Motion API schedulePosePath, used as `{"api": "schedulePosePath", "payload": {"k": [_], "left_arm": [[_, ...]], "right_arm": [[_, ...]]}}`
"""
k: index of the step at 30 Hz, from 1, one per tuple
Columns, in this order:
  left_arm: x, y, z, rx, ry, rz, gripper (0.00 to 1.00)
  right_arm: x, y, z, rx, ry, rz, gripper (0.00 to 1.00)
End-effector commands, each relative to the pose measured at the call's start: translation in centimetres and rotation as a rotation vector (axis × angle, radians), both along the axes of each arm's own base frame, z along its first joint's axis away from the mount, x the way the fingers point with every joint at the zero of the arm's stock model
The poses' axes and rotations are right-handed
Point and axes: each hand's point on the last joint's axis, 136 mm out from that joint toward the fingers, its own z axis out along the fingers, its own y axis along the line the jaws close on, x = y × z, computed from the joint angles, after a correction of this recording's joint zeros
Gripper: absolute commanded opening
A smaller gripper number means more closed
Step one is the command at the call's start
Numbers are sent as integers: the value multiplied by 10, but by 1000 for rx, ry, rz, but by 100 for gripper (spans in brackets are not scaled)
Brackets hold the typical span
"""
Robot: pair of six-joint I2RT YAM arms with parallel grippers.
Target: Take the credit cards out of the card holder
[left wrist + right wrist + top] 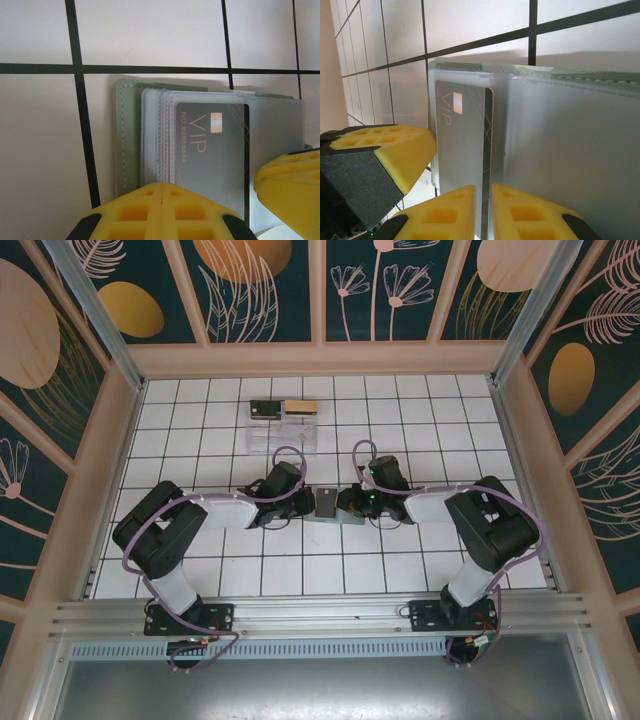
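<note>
At centre frame, we see the card holder (327, 503) lying open; left gripper (162, 205) pressed together at its edge, right gripper (483, 210) partly open at an edge of the grey credit card (465, 150).

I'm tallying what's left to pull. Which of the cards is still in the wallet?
The dark grey VIP card, tucked in a clear sleeve of the green wallet. The gold card lies far off, at the clear box by the back wall.

surface: white tiled table (200, 575) | centre: card holder (327, 504) lying open | far side: clear plastic box (283, 430)
</note>
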Motion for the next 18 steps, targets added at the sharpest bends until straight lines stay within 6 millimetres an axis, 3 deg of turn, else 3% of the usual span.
{"api": "schedulePosePath", "payload": {"k": [1, 11, 18], "left_arm": [[-11, 6, -13, 19, 51, 0, 0], [-12, 6, -11, 11, 54, -2, 0], [-12, 4, -12, 4, 56, -6, 0]], "right_arm": [[4, 11, 7, 44, -10, 22, 18], [7, 5, -1, -3, 9, -9, 20], [6, 12, 1, 27, 12, 14, 20]]}}
